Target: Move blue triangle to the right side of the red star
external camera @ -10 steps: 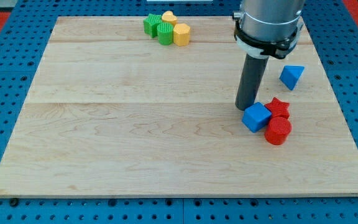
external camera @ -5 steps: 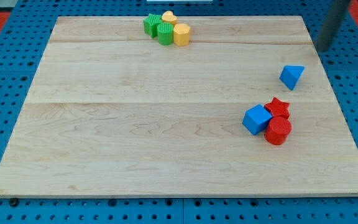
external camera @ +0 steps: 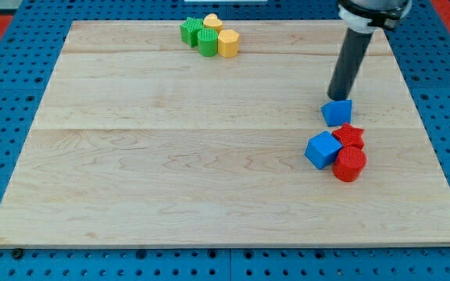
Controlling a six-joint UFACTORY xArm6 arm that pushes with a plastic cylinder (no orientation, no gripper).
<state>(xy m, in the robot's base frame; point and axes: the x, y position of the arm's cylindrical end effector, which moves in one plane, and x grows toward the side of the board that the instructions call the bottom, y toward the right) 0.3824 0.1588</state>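
Observation:
The blue triangle (external camera: 337, 112) lies on the wooden board (external camera: 170, 156) at the right, just above and slightly left of the red star (external camera: 350, 135), close to it or touching. My tip (external camera: 337, 97) stands at the triangle's top edge, touching it. A blue cube (external camera: 322, 149) lies to the left of the star and a red cylinder (external camera: 349, 164) just below the star; the three form a tight cluster.
At the view's top, near the board's far edge, a green star (external camera: 190, 30), a green cylinder (external camera: 208, 42), a yellow heart-like block (external camera: 212, 22) and a yellow hexagon (external camera: 228, 43) sit bunched together. A blue pegboard (external camera: 6, 156) surrounds the board.
The rod went from beside the blue cube to the upper right, then came down behind the blue triangle. The triangle has slid left and down, toward the red star.

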